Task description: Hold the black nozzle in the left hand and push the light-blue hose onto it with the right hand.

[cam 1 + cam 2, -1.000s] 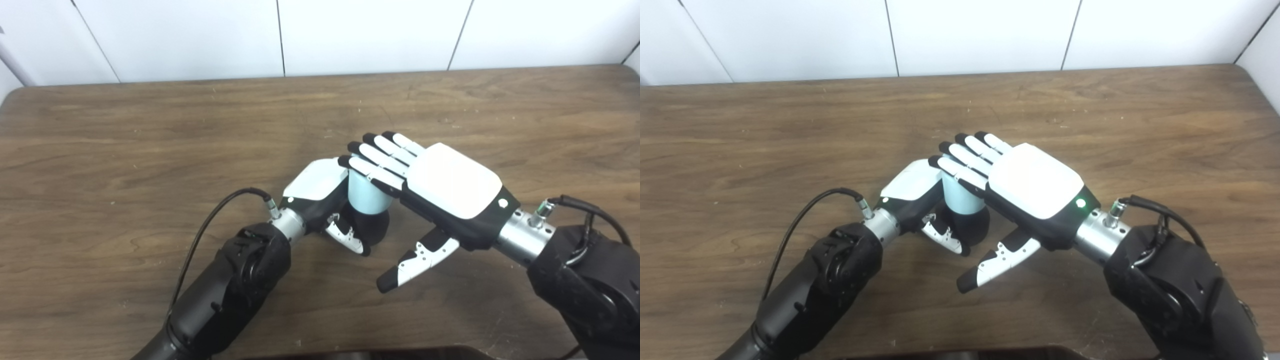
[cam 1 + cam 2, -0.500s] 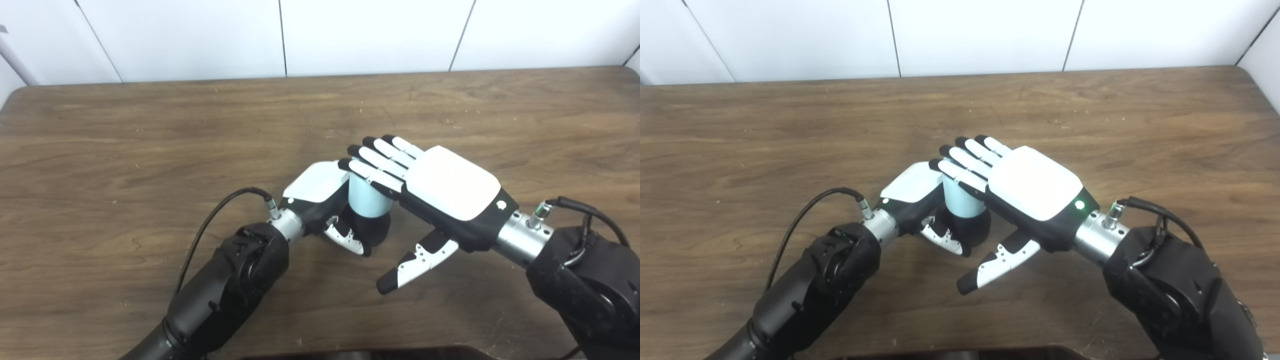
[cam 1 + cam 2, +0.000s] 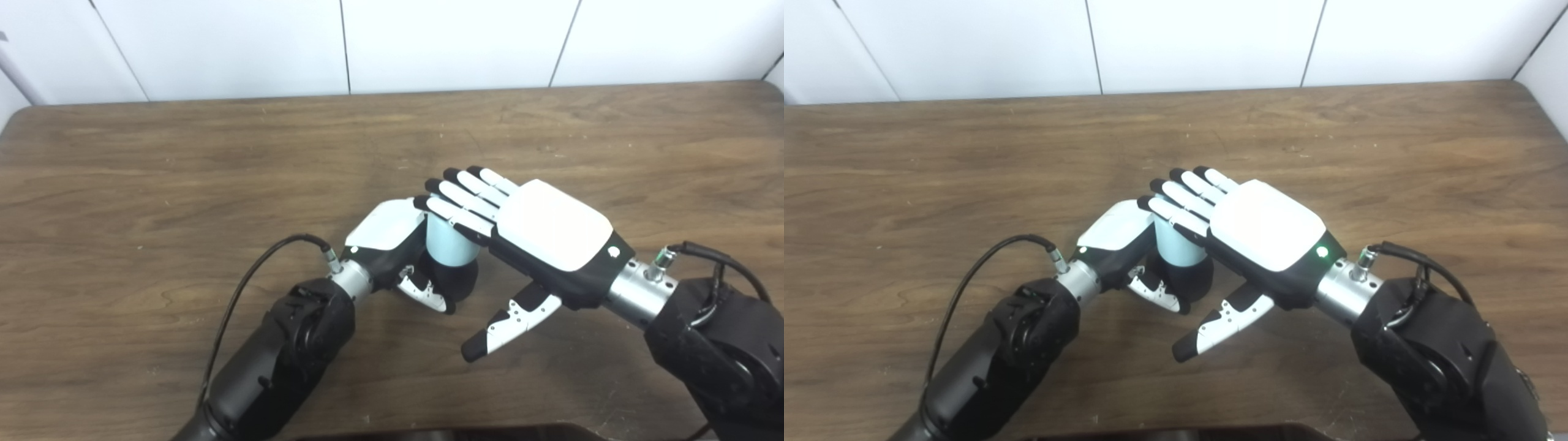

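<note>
Light-blue hose (image 3: 446,246): short upright cylinder, seated on top of the black part, tucked between both hands; top end hidden under the right hand's fingers.
Black nozzle (image 3: 456,280): dark rounded base directly below the hose, touching it, sitting at the left hand's thumb side; how far inside the hose, impossible to tell.
Left hand (image 3: 392,236): wrapped around the nozzle from the left, white back turned up, thumb (image 3: 424,290) curled across the front of the black base; closed on it.
Right hand (image 3: 539,236): laid flat, palm down, fingers (image 3: 458,199) straight and apart, resting across the hose's top; thumb (image 3: 508,321) jutting down and forward, clear of everything; nothing gripped, only pressing contact at the fingers.
Desk (image 3: 184,171): brown wood grain, beneath both hands.
Cable (image 3: 257,275): black loop rising from the left wrist, arcing left of the left hand.
Wall (image 3: 429,43): white panels beyond the desk's far edge.
</note>
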You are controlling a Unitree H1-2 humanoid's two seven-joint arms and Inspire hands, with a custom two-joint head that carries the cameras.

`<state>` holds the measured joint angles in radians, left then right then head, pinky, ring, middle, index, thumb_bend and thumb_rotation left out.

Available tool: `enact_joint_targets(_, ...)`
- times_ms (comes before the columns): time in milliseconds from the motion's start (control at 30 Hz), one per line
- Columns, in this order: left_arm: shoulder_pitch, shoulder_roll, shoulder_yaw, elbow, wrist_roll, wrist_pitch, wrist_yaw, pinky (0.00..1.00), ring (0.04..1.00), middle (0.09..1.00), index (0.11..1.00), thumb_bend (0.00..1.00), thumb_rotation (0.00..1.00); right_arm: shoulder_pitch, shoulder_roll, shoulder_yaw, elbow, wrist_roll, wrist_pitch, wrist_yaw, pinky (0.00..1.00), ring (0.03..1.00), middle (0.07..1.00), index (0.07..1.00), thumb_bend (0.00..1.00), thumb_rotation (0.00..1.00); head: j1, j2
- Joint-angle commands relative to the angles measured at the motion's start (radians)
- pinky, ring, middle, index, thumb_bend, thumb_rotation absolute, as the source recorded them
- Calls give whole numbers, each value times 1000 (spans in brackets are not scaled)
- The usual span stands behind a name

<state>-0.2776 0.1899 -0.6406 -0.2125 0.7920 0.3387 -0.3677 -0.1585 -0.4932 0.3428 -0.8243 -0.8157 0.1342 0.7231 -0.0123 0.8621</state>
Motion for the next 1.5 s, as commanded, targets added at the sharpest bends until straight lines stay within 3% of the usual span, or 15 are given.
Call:
enact_joint_targets(0,54,33,-24,80,4,27,-80,1000,770,506,458,521,0,45,-29,39,50,21,-11,103,1000,1000,987,952,699,1000,-1,1)
enact_joint_targets(633,49,38,-26,84,10,15,-92,1000,784,536,437,515,0,29,-32,-2,24,46,16,87,1000,1000,982,962,705,1000,-1,4)
enact_joint_targets(900,48,38,-23,89,1,9,-87,1000,770,538,439,515,0,64,-26,14,49,40,1,74,1000,1000,988,964,705,1000,-4,5)
enact_joint_targets(1467,49,29,-18,92,9,5,-82,1000,781,524,445,518,0,59,-41,57,50,32,20,123,1000,1000,996,967,700,1000,-2,6)
